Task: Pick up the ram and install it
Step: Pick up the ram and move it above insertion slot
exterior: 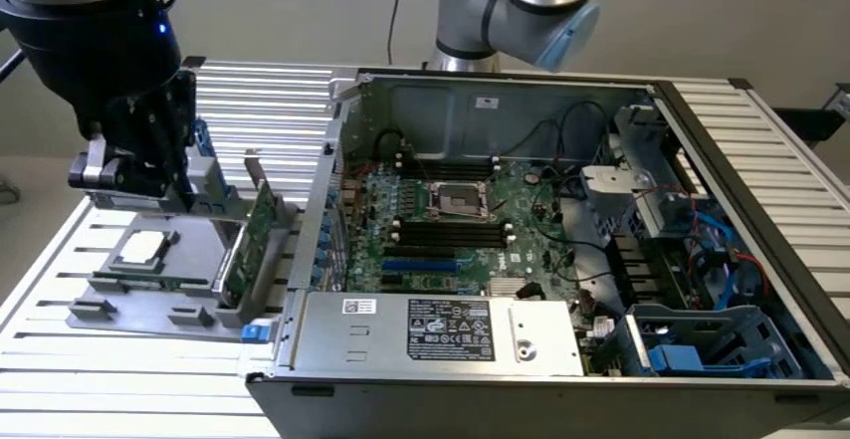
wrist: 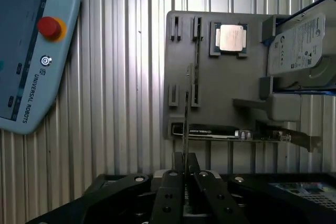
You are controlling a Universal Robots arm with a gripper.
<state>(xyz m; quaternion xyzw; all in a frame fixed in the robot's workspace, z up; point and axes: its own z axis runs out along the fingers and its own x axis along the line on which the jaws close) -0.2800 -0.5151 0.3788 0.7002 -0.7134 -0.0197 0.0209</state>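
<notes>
My gripper (wrist: 185, 157) is shut on the ram (wrist: 186, 124), a thin board seen edge-on that sticks out straight from between the black fingers (wrist: 169, 192). In the exterior view the gripper (exterior: 139, 185) hangs over the grey parts tray (exterior: 94, 305) at the exterior view's left, a little above it. Below the ram in the wrist view are the tray's slot brackets (wrist: 195, 95). The open computer case (exterior: 558, 230) lies at the exterior view's right, with black memory slots (exterior: 452, 228) on its motherboard.
The tray also holds a processor (wrist: 231, 38), a hard drive (wrist: 299, 45) and a tall green expansion card (exterior: 259, 230) standing on edge. A thin green strip (exterior: 153, 280) lies along the tray's near side. A teach pendant (wrist: 31, 51) rests on the slatted table. The case wall (exterior: 325, 190) stands between tray and motherboard.
</notes>
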